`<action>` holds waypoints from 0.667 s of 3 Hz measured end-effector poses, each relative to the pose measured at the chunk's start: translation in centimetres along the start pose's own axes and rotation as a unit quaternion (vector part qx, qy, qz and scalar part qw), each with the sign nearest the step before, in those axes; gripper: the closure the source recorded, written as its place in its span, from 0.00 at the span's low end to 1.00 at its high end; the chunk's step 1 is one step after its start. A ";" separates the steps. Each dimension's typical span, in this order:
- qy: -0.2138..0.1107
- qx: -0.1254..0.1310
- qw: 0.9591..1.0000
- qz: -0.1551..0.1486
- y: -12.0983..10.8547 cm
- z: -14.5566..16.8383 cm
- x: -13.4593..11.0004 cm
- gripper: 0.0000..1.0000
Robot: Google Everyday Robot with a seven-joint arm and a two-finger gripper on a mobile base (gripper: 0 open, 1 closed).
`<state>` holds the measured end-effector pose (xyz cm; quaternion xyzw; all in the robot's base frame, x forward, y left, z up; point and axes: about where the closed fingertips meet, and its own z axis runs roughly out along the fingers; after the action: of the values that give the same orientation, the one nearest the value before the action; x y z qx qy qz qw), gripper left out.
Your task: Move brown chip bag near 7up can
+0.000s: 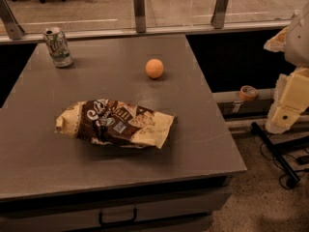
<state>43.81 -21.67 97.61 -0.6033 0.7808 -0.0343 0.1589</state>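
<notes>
My gripper (288, 104) hangs beside the table (203, 144), grip unclear, probably staged; brown chip bag (116, 123) lies leftward, 7up can (58, 47) well beyond.

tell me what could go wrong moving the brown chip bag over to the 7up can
The hand hangs right of the table, far from the brown chip bag. The 7up can stands upright near the far left corner; the larger bag could tip it or push it off. The orange ball lies loose beyond the bag; a brush might set it rolling.
</notes>
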 end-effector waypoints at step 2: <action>-0.039 -0.025 0.999 -0.004 1.4 0.8 -2.0 0.00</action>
<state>43.17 -19.31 96.90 -0.6111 0.7722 0.0078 0.1738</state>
